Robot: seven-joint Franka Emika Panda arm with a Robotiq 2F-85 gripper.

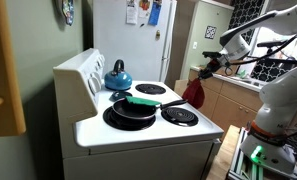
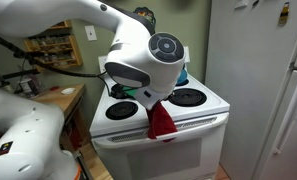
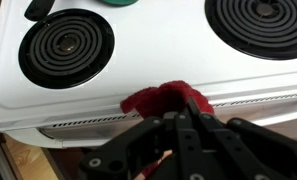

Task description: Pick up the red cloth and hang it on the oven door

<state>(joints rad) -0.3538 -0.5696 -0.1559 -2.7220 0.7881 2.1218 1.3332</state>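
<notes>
In an exterior view, the Panda arm's tool (image 1: 202,77) hovers off the front of the white four-burner range (image 1: 138,132), clenched on the small dark-red fabric cloth (image 1: 195,94), which dangles below it. On the range top stand a round blue kettle (image 1: 117,75) and a black pan (image 1: 128,113) with a flat green utensil (image 1: 143,101) lying across it.

In an exterior view, the cloth (image 2: 161,121) droops across the range's front lip, above the broad white metal oven door (image 2: 198,148). The arm's bulky wrist hides the tool.

In the wrist view, the tool (image 3: 178,118) grips the cloth (image 3: 168,100) at the range's front edge.

Done well, this step likely means lowering the cloth over the door's handle so both halves hang evenly, then letting go. The handle is hard to make out, most of the door is cut off, and whether cloth touches range cannot be told.
</notes>
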